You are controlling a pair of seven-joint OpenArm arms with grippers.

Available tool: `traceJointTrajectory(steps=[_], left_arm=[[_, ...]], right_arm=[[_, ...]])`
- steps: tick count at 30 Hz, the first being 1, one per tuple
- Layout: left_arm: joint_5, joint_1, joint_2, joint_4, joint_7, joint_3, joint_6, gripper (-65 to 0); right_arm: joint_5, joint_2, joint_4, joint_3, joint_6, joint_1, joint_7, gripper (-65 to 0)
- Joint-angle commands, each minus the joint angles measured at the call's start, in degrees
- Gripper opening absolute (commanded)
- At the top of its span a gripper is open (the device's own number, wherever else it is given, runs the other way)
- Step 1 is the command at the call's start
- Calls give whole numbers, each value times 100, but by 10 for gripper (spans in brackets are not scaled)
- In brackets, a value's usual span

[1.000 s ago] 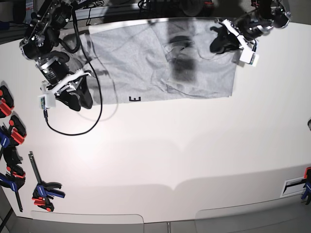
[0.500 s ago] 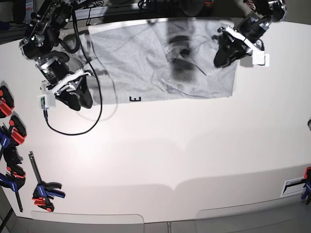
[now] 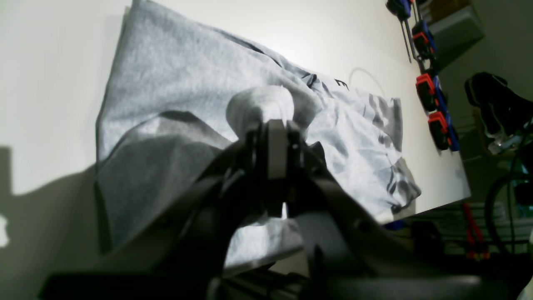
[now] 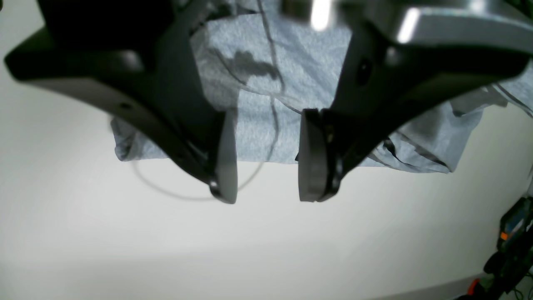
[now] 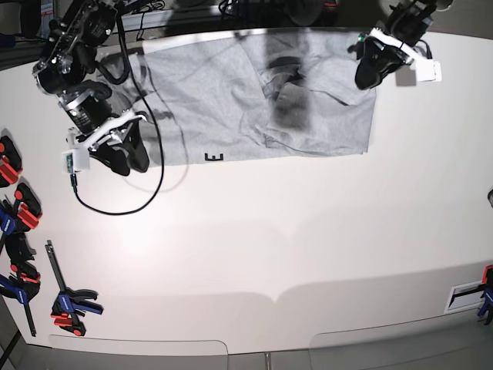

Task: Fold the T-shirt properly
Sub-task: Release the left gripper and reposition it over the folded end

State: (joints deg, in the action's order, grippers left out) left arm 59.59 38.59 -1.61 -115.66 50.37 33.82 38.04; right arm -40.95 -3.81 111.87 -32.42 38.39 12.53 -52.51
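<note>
Grey T-shirt point(image 5: 254, 100) spread along the far edge of the white tabletop point(image 5: 293, 247).
Left hand point(image 5: 368, 68) is shut and empty above the shirt's corner; right hand point(image 5: 123, 158) hangs apart, holding nothing, just beside the opposite edge.

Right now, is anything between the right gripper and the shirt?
Nothing solid. The right gripper hangs open beside the shirt, at its edge; between its fingers only bare table and shirt show. A thin black cable loops nearby, crossing the shirt's corner, but not blocking the fingers.
</note>
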Motion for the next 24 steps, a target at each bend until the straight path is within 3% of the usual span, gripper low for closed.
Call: traceJointTrajectory(steps=[1, 4, 8, 11, 14, 18, 22, 24], left_arm=[[157, 48, -13, -105, -96, -24, 196, -650], [133, 28, -13, -105, -210, -275, 196, -650], [-802, -111, 31, -105, -1300, -734, 196, -650], [-1718, -433, 133, -105, -1808, -960, -481, -650], [-2229, -608, 157, -105, -1829, -1143, -723, -650], [-2337, -455, 157, -105, -1670, -1451, -713, -650], [-2234, -186, 155, -105, -1067, -1729, 196, -650], [-1884, -127, 127, -105, -614, -1786, 196, -650]], right_arm=[[-151, -46, 111, -17, -11, -46, 151, -415], [-157, -46, 111, -17, -11, -46, 151, -415], [-168, -46, 111, -17, -13, -46, 149, -415], [-170, -46, 111, -17, -11, -46, 149, -415], [-170, -46, 111, -17, -13, -46, 151, -415], [-168, -46, 111, -17, -11, -46, 151, -415], [-170, -46, 111, -17, -13, -46, 151, -415], [-168, -48, 109, -17, -11, -46, 151, -415]])
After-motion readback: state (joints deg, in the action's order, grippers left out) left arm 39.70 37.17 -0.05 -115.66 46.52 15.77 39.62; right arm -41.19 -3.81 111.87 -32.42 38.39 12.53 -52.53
